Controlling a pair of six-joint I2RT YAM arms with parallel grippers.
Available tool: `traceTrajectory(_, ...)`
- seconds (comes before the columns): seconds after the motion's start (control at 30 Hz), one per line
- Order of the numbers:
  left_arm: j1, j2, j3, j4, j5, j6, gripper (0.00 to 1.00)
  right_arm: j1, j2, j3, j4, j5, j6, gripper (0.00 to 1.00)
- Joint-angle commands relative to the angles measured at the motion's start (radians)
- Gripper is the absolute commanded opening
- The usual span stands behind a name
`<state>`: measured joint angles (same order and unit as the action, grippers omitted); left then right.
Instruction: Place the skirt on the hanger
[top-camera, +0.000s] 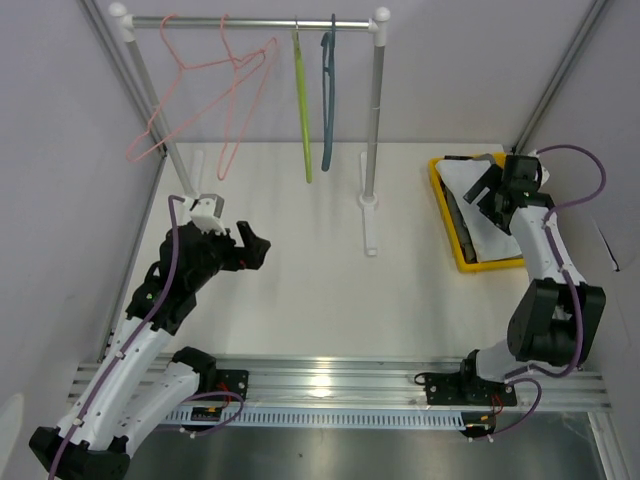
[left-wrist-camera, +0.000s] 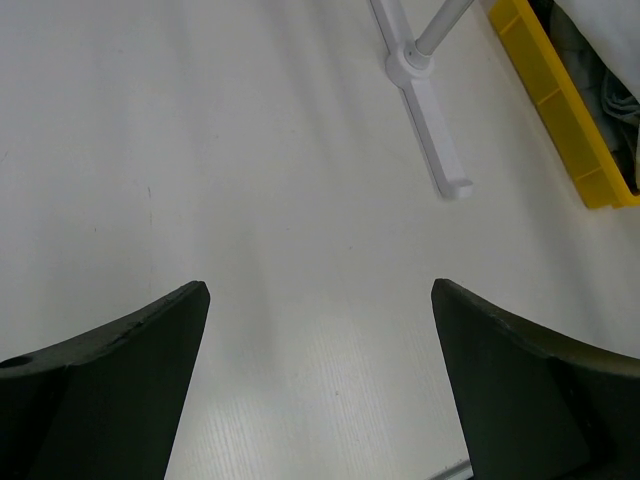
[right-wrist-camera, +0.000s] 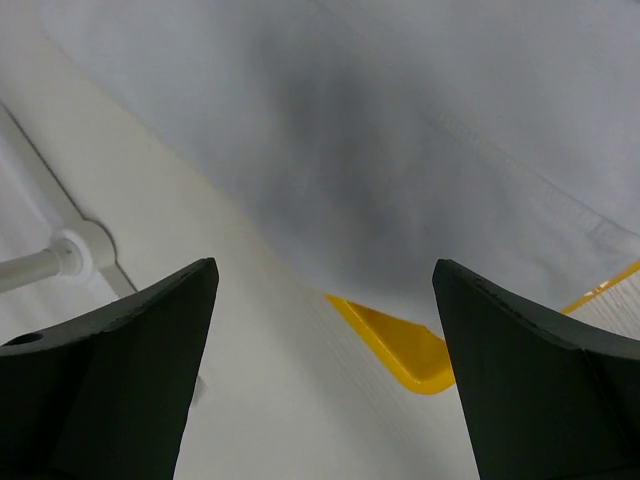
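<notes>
Right tool (right-wrist-camera: 322, 275): wide open, empty, right above the pale fabric skirt (right-wrist-camera: 400, 150) lying in the yellow plastic tray (top-camera: 441, 195). Left tool (left-wrist-camera: 320, 295): wide open, empty, over the white tabletop (left-wrist-camera: 200, 150). The slim green plastic hanger (top-camera: 303, 110) hangs well ahead of it. Grey wall panels (top-camera: 60, 150) on both sides.

skirt (right-wrist-camera: 400, 130): pale cloth, matt
tray (left-wrist-camera: 555, 100): yellow plastic, slightly glossy
rail (top-camera: 250, 21): shiny metal
table (left-wrist-camera: 200, 150): white, matt, finely ribbed

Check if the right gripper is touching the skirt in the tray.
Cannot tell. In the right wrist view the open right gripper hangs over the blurred skirt, no plain gap or contact; the top view hides it.
</notes>
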<state>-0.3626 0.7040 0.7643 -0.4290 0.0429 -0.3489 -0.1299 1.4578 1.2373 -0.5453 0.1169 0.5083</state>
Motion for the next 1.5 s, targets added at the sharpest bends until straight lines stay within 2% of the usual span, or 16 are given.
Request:
traceTrajectory(0.0,-0.004,-0.008,0.0,0.033,0.029,-0.004,0.99,-0.007,0.07,0.056,0.051,-0.004,-0.001,0.96)
traceTrajectory(0.1,-0.004,-0.011,-0.002,0.03,0.032,-0.004,0.99,-0.02,0.13,0.053,0.068,0.003,0.004,0.95)
traceTrajectory(0.2,-0.004,-0.011,-0.003,0.03,0.032,-0.004,0.99,-0.033,0.164,0.053,0.084,-0.002,0.009,0.87)
traceTrajectory(0.3,-0.004,-0.009,0.0,0.029,0.029,-0.004,0.99,-0.034,0.156,0.05,0.091,0.004,0.015,0.7)
traceTrajectory(0.37,-0.004,-0.011,0.0,0.027,0.029,-0.004,0.99,-0.034,0.129,0.051,0.091,0.009,0.016,0.62)
traceTrajectory(0.4,-0.004,-0.011,-0.002,0.027,0.029,-0.004,0.99,-0.034,0.118,0.053,0.093,0.009,0.013,0.54)
traceTrajectory(0.47,-0.004,-0.011,-0.003,0.026,0.029,-0.004,0.99,-0.034,0.098,0.063,0.085,0.013,0.009,0.44)
traceTrajectory(0.5,-0.004,-0.011,0.0,0.027,0.029,-0.004,0.99,-0.034,0.079,0.076,0.074,0.013,0.004,0.35)
traceTrajectory(0.6,-0.003,-0.009,0.0,0.029,0.026,-0.004,0.99,-0.034,0.041,0.1,0.045,0.012,-0.007,0.23)
traceTrajectory(0.87,-0.003,-0.009,0.0,0.029,0.022,-0.002,0.99,-0.034,-0.056,0.186,-0.036,-0.034,-0.031,0.08)
traceTrajectory(1.0,-0.004,-0.011,0.0,0.029,0.017,-0.002,0.99,0.007,-0.099,0.227,-0.094,-0.072,-0.062,0.07)
traceTrajectory(1.13,-0.002,-0.011,0.004,0.019,0.005,0.001,0.99,0.142,-0.108,0.251,-0.183,-0.082,-0.108,0.06)
traceTrajectory(1.17,-0.002,-0.012,0.007,0.016,-0.003,0.004,0.99,0.232,-0.112,0.246,-0.191,-0.065,-0.111,0.06)
traceTrajectory(1.23,-0.004,-0.012,0.021,0.003,-0.018,0.004,0.99,0.317,-0.12,0.214,-0.209,-0.051,-0.108,0.05)
traceTrajectory(1.3,-0.004,-0.009,0.035,-0.011,-0.032,-0.001,0.99,0.453,-0.128,0.186,-0.211,-0.036,-0.096,0.05)
traceTrajectory(1.47,-0.003,-0.006,0.072,-0.05,-0.038,-0.044,0.99,0.685,-0.149,-0.014,-0.127,-0.039,-0.01,0.08)
